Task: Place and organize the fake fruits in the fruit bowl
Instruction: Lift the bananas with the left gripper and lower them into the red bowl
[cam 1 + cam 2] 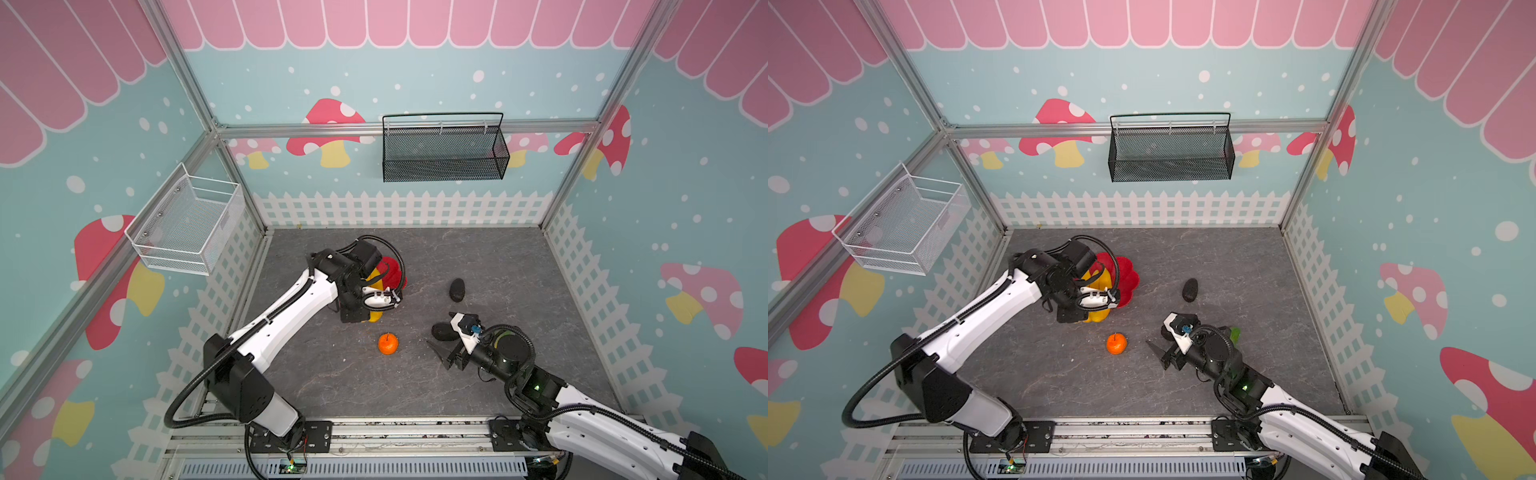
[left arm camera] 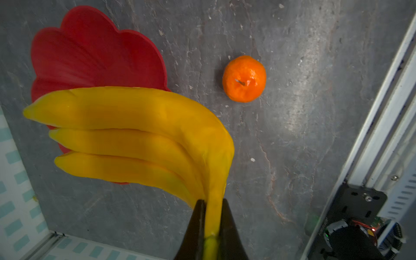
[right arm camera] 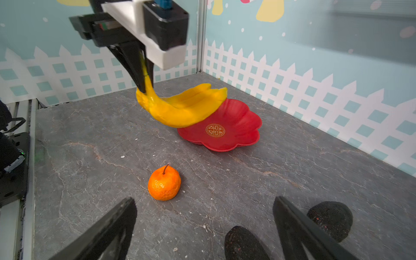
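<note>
Two overhead views, two wrist close-ups

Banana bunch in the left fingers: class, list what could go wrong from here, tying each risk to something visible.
1. The left fingers pinch only the thin stem of the banana bunch, so the bunch may swing or slip out.
2. The bunch hangs only partly over the shallow red bowl; released here, it might land on the rim, tip the bowl, or slide onto the table.

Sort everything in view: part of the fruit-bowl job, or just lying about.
Job: bananas, orange, far dark oval, near dark oval, green fruit, red bowl.
Lying about: black mesh basket, white wire basket.
</note>
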Robot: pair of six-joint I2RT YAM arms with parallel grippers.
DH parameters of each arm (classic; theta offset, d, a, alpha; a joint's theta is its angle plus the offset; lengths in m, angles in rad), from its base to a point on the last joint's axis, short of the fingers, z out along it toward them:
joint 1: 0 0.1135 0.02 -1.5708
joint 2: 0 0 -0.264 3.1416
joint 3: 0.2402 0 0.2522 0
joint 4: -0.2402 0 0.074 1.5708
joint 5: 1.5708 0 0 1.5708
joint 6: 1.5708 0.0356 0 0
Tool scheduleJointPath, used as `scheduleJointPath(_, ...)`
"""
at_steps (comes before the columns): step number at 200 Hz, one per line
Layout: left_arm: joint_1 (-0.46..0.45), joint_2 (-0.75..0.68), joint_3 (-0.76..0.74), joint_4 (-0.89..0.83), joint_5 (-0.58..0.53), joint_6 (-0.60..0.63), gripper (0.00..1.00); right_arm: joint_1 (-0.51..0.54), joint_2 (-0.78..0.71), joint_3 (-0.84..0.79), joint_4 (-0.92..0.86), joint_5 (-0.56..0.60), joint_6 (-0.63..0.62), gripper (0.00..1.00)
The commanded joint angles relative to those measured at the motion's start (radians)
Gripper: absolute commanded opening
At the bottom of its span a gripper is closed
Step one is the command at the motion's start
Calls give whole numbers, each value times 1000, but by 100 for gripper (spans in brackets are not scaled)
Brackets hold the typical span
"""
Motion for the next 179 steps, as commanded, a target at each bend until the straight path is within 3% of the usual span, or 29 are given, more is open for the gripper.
scheduleJointPath(1,26,78,70,17,10,59,0,-6,-5,-15,26,11,9,98)
scheduleJointPath(87,91,283,141,136,-31,36,1,-32,-20,-28,26,9,11,98)
scheduleJointPath(134,100,326,146,160,-46,23,10,-51,7,-27,28,11,17,98)
scheduleJointPath(179,105,330,144,171,-35,27,25,-76,74,-16,25,25,35,98)
